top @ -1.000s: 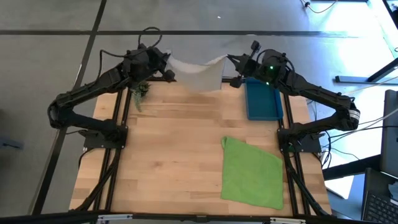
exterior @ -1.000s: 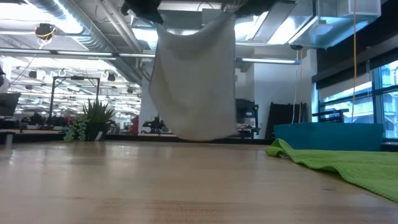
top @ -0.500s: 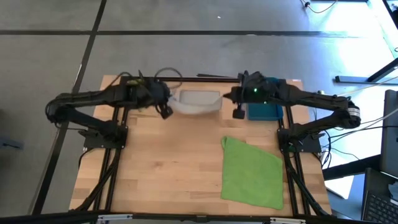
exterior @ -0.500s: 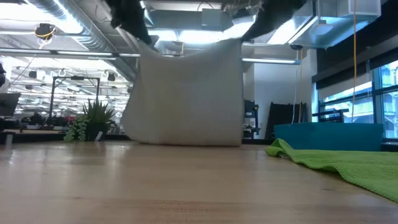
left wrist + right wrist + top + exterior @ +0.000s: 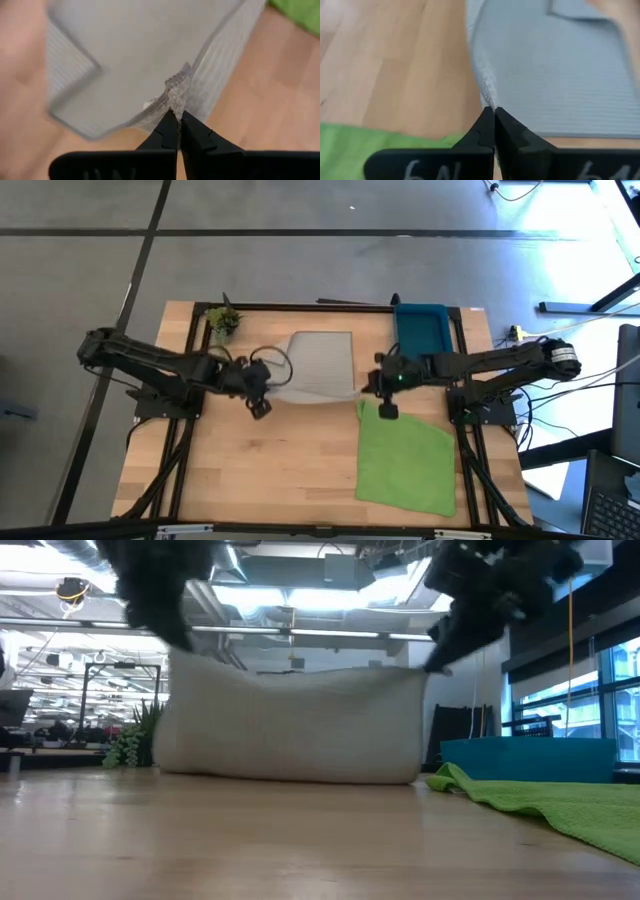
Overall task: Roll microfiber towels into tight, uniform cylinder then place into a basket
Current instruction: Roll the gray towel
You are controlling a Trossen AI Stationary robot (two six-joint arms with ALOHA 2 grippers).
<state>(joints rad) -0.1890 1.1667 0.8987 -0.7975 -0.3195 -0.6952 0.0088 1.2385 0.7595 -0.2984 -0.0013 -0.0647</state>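
The light grey towel lies spread at the table's far middle, its far part flat on the wood, its near edge held up between both grippers. In the low view the grey towel slopes up from the table toward them. My left gripper is shut on its near left corner, my right gripper on its near right corner. The green towel lies flat at the near right. The blue basket stands at the far right. My left gripper pinches the grey towel's near left corner between its two shut fingers, slanting down from the table's left. The corner bunches at the fingertips and is lifted; the far part lies on the table. My right gripper pinches the towel's near right corner between its two shut fingers, slanting down from the table's right. The corner is lifted off the wood. The near edge runs across to the other gripper with only a slight sag.
A small green plant sprig lies at the far left. The green towel's far corner lies just under my right gripper. Bare wood stretches over the near left of the table.
Both grippers have come down and toward the table's near edge, still shut, tipping downward as they went. The grey towel, which hung from them at the far edge, has been drawn over the table and laid out, its far part settling flat.
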